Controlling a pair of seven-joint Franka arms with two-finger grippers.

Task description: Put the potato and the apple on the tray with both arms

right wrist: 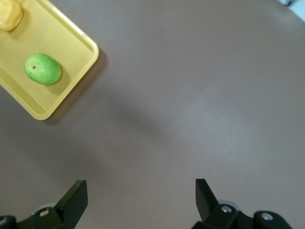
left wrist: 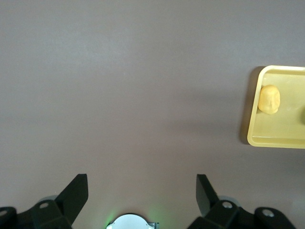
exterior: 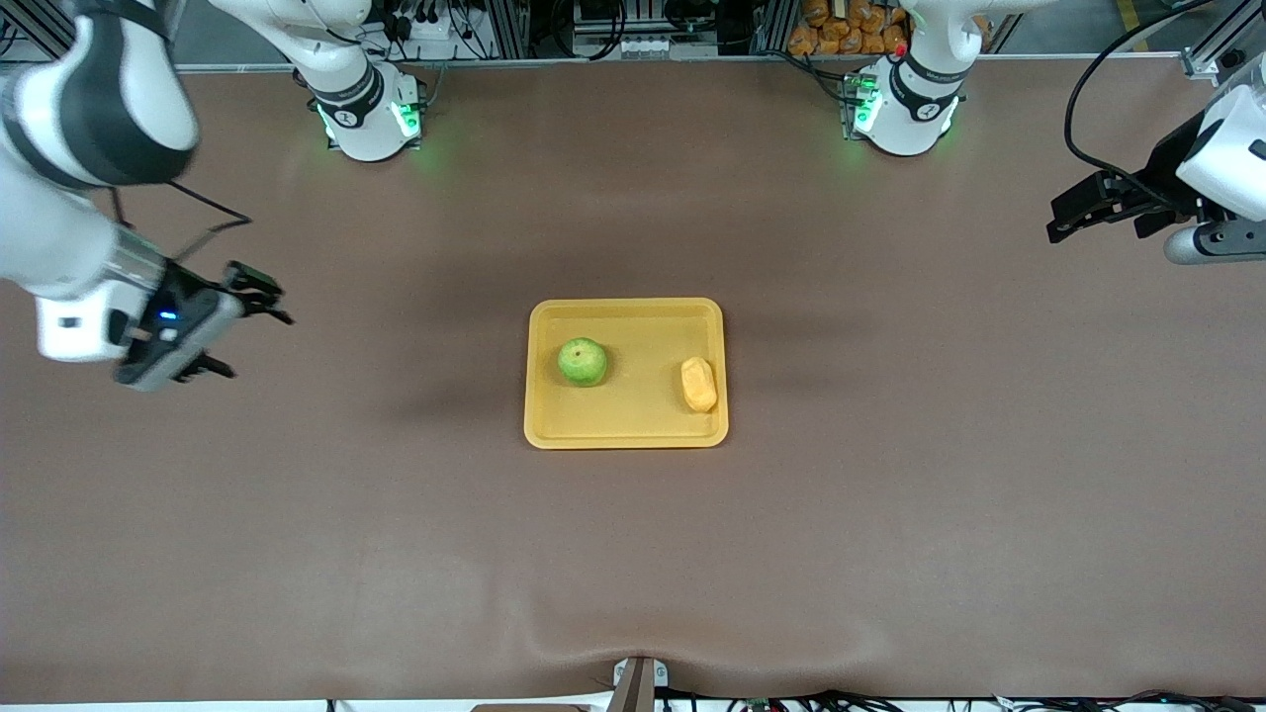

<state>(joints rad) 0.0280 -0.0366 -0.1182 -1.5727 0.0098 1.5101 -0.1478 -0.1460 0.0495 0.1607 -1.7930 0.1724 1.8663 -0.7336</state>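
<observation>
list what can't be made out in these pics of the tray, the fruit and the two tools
- Apple in the left wrist view: cut off by the picture's edge; only a dark sliver shows on the tray.
- Potato in the right wrist view: partly cut off at the corner.
- Undersides of apple and potato: hidden against the tray in every view.
- Left tool and right tool: fingers open, lower parts cut off.

The right gripper (right wrist: 141,200) hangs over bare brown tabletop (right wrist: 190,95), its fingers (right wrist: 76,198) spread wide with nothing between them. Well apart from it lies the tray (right wrist: 71,59), holding the apple (right wrist: 43,69) and, beside that, the potato (right wrist: 9,14), partly cut off.
</observation>
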